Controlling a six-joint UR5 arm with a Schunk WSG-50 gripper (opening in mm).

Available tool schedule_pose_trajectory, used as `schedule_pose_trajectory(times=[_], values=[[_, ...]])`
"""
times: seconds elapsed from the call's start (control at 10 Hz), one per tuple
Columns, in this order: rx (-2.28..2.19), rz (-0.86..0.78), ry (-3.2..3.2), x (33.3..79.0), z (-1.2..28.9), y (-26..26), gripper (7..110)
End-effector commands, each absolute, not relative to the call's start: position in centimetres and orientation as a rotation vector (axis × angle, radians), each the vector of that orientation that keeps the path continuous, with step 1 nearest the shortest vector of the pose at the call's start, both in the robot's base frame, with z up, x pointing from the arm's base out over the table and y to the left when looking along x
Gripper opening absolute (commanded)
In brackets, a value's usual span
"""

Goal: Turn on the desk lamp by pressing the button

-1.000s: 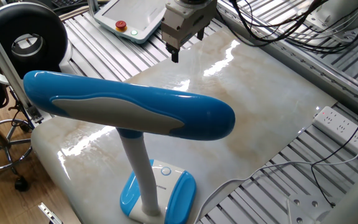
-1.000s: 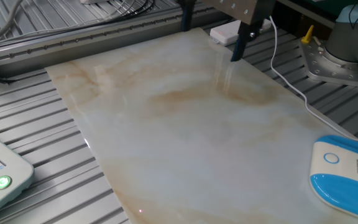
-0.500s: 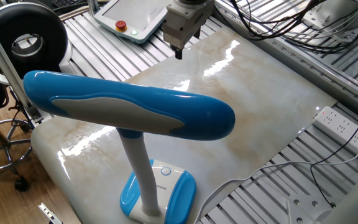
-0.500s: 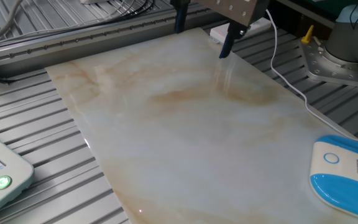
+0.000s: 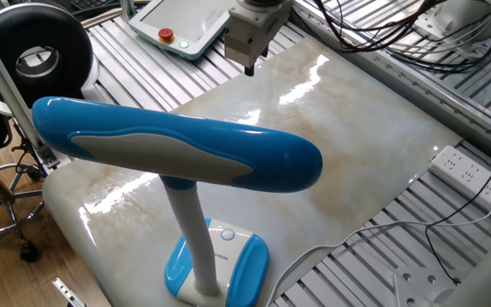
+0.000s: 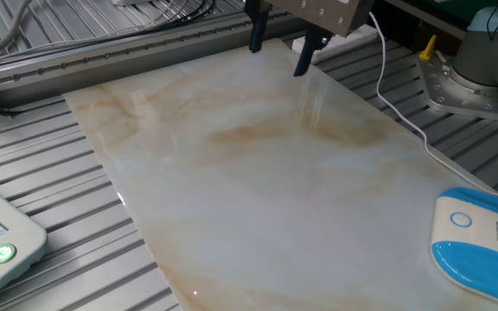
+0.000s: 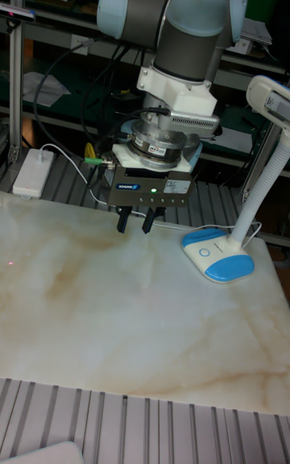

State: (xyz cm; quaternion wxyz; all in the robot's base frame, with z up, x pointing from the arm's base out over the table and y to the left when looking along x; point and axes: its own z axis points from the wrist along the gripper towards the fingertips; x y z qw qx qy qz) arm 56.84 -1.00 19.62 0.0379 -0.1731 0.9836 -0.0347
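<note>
A: Where's the button (image 7: 205, 253) from the gripper (image 7: 134, 225)?
B: In the tall view, off to its right on the desk lamp (image 7: 242, 214) base, farther back and lower, well apart
A: Fingers?
B: Apart, holding nothing, hovering over the marble slab (image 7: 121, 311)

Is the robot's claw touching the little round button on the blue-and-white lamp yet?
Apart. The tall fixed view shows the gripper hovering well left of the small round white button.

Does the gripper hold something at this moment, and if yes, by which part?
Nothing is held. The gripper hangs over the marble table with an empty gap between its fingers, far from the desk lamp.
</note>
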Motion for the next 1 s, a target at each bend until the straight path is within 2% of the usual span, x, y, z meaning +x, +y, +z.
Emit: schedule_pose_trajectory(times=[0.0, 0.1, 0.3, 0.6, 0.9], values=[[-0.582, 0.012, 2.997, 56.6, 19.4, 0.5, 44], [-0.622, 0.018, 3.004, 56.2, 19.3, 0.3, 88], [-0.773, 0.058, 3.041, 54.1, 19.1, 0.3, 88], [-0.91, 0.177, 2.956, 54.4, 18.6, 2.3, 88], [-0.993, 0.088, 2.891, 55.4, 18.4, 1.0, 88]])
